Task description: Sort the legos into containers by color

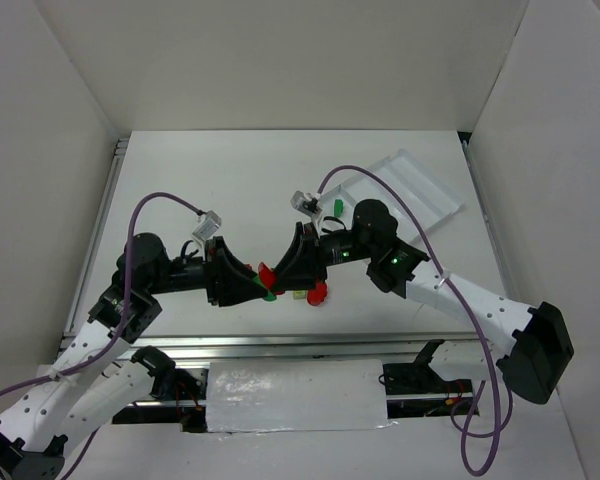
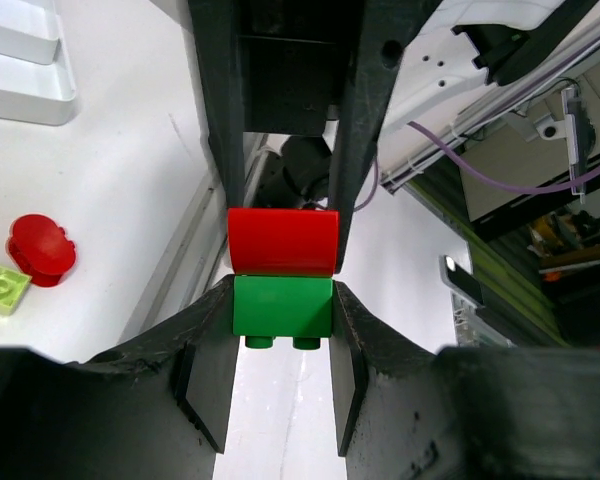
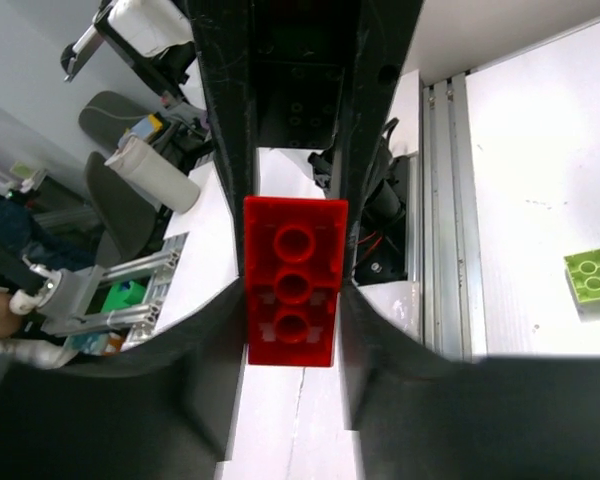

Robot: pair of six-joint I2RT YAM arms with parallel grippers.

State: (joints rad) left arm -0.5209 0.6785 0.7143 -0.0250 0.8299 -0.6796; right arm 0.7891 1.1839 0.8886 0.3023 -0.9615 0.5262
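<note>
1. The left pincer (image 2: 282, 300) is clamped on a green brick (image 2: 282, 308).
2. The right pincer (image 3: 293, 310) is clamped on a red brick (image 3: 293, 265) that touches the green brick.
3. Both bricks sit outside the tray (image 1: 425, 190), off its near-left side.

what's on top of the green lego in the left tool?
A red lego, flush against the green lego, pinched by the right tool. Contact face is covered; whether they're locked together can't be seen.

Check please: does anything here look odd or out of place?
Yes. A red brick seems stuck to a green brick, two colours joined, held up between both grippers: the left gripper holds the green, the right gripper the red.
</note>
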